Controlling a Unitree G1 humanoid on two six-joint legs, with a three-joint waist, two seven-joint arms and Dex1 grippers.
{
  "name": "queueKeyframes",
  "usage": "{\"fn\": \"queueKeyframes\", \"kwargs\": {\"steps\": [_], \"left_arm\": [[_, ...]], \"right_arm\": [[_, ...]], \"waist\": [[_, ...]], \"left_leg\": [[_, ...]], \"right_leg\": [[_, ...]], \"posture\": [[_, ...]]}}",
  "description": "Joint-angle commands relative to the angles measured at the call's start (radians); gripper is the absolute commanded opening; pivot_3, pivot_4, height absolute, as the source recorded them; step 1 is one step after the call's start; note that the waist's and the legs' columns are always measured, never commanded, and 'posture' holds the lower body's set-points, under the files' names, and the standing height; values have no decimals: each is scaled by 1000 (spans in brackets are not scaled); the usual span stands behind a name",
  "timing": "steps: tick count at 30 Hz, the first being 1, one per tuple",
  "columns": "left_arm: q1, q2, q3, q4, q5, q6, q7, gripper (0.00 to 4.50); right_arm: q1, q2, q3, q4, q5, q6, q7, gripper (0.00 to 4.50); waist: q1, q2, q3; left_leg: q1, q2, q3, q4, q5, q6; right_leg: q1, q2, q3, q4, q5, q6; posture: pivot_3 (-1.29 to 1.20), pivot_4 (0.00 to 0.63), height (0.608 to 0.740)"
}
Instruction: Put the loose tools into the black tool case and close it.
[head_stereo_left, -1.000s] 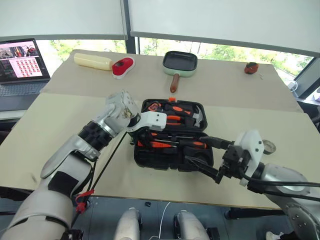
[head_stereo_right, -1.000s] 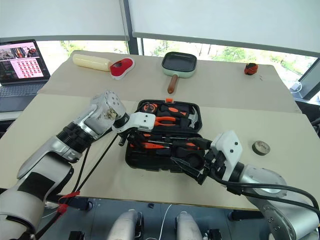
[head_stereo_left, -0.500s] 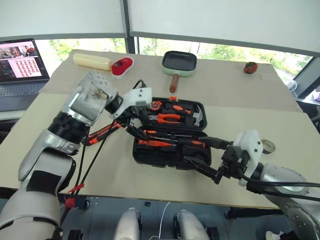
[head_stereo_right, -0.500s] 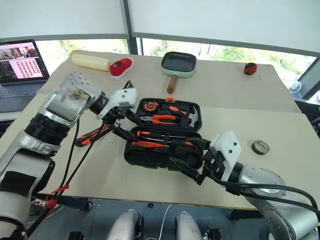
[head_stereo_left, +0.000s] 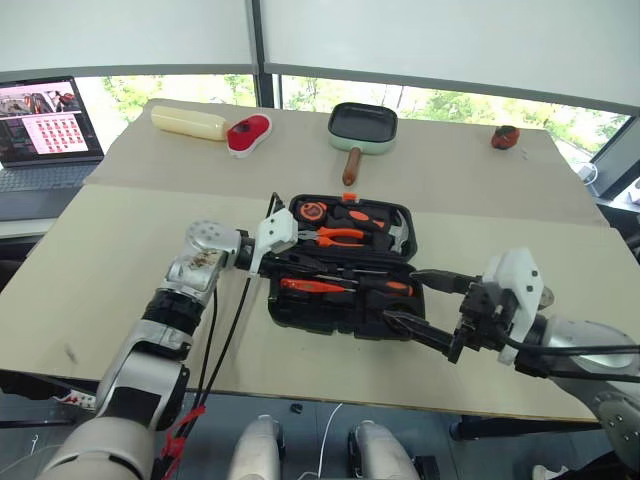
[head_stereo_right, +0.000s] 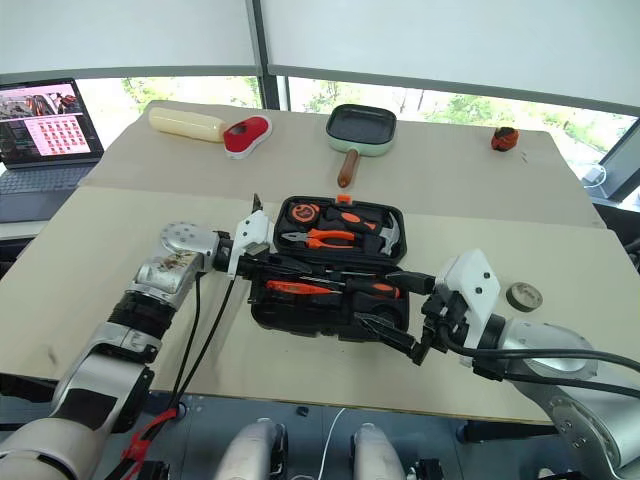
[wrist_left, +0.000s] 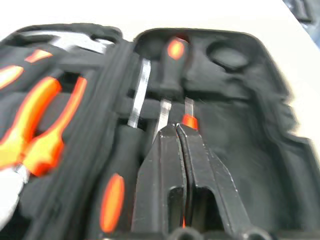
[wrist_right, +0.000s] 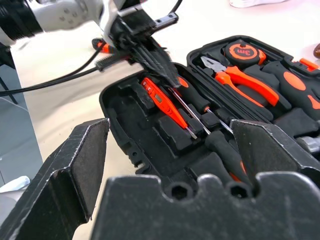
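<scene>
1. A beige table (head_stereo_left: 120, 240) spreads beneath tall windows, with an open laptop (head_stereo_left: 45, 125) at its far left edge.
2. The black tool case (head_stereo_left: 345, 265) lies open near the table's front edge, its far half holding orange-handled pliers (head_stereo_left: 335, 235), a tape measure (head_stereo_left: 312, 211) and a hammer (head_stereo_left: 398, 234).
3. The right gripper (head_stereo_right: 405, 315) hovers low at the case's front right corner, its two black fingers (wrist_right: 75, 165) spread wide apart with nothing between them.
4. The left gripper (wrist_left: 182, 132) reaches over the case's left end, its fingers pressed flat together; they lie over the orange tester screwdriver (wrist_right: 160, 97) in the near half, and whether they pinch it cannot be told.
5. A green square pan (head_stereo_left: 362, 125) with a brown handle sits well beyond the case, toward the windows.
6. A pale yellow bottle (head_stereo_left: 188, 122) lies on its side at the far left, just beside a red-and-white object (head_stereo_left: 247, 135).
7. Two black-and-orange screwdrivers (wrist_right: 205, 107) rest side by side in the near half's recesses, next to the tester.
8. A small tape roll (head_stereo_right: 524, 296) lies on the table to the right of the case, well apart from it.
9. A small red object (head_stereo_left: 504, 137) sits at the far right of the table.
</scene>
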Motion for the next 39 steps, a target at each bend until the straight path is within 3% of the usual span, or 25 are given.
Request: {"fn": "queueKeyframes", "kwargs": {"steps": [1,10,39], "left_arm": [[6,-9,32,18,-23,-64,-25,61],[36,6,35,31,-17,-115,-95,61],[26,-19,-18,246,116,-291,-31,61]], "right_arm": [[-15,-17,-32,-14,28,5,1,4500],[13,-12,-23,-28,16,0,-14,4500],[0,-16,-4,-30,23,0,-5,4500]], "waist": [[-1,0,0],[1,0,0],[-6,3,-5]], "left_leg": [[0,0,0,0,0,0],[0,0,0,0,0,0],[3,0,0,0,0,0]], "right_leg": [[0,0,0,0,0,0],[0,0,0,0,0,0],[3,0,0,0,0,0]], "posture": [[0,150,740],[0,150,740],[0,150,740]]}}
